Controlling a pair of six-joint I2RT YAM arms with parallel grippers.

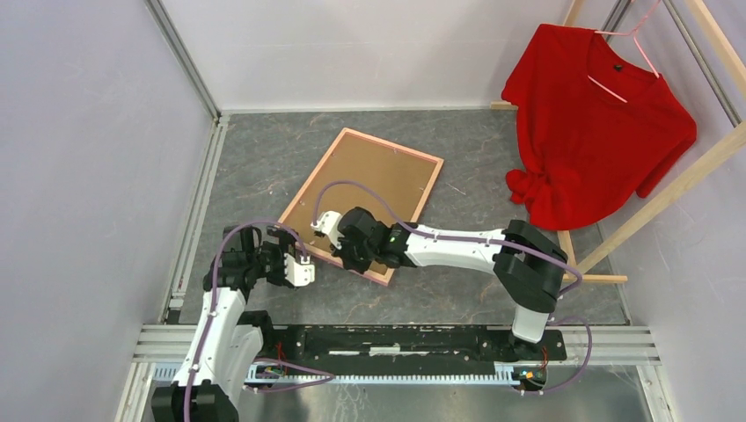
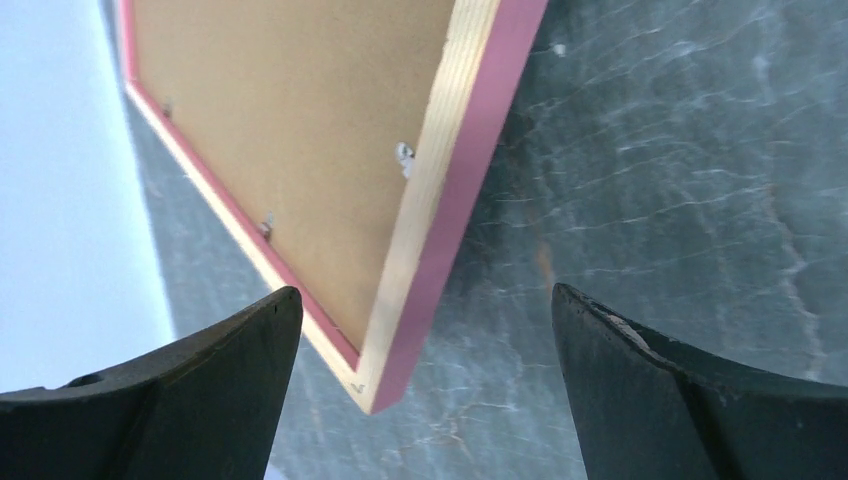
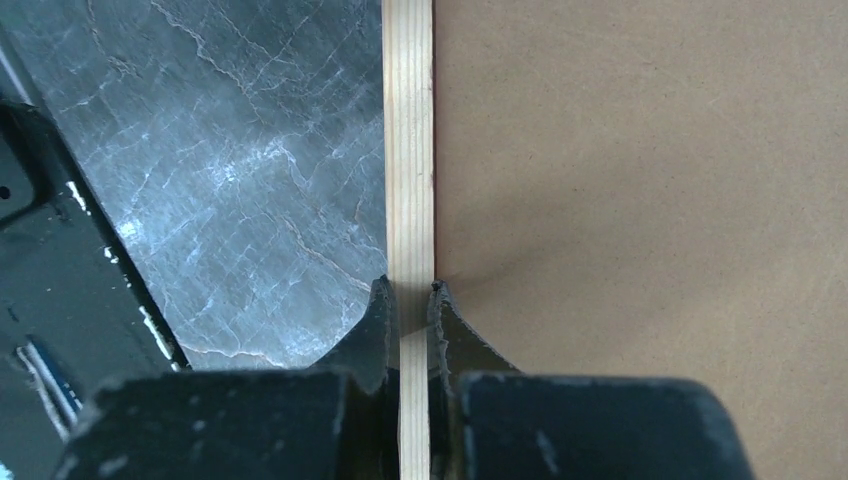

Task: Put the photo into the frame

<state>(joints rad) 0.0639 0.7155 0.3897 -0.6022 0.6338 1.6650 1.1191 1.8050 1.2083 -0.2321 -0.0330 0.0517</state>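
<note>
Frame (image 1: pixel 369 198) lies back-up on the bench (image 1: pixel 475 149), centre of top view; thin, stiff, probably light, best held by its rim. Right end effector (image 3: pixel 408 300) pinches that rim; left end effector (image 2: pixel 425 310) gapes beside a corner.

Red shirt (image 1: pixel 598 132) on wooden rack (image 1: pixel 633 220)

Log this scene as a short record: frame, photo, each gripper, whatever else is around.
frame: back side up on the table, brown backing showing, pink outer edge
photo: not in view
right gripper: shut on the frame's wooden rim
left gripper: open, pointed at a frame corner
other: red shirt hanging on a wooden rack, far right
</note>
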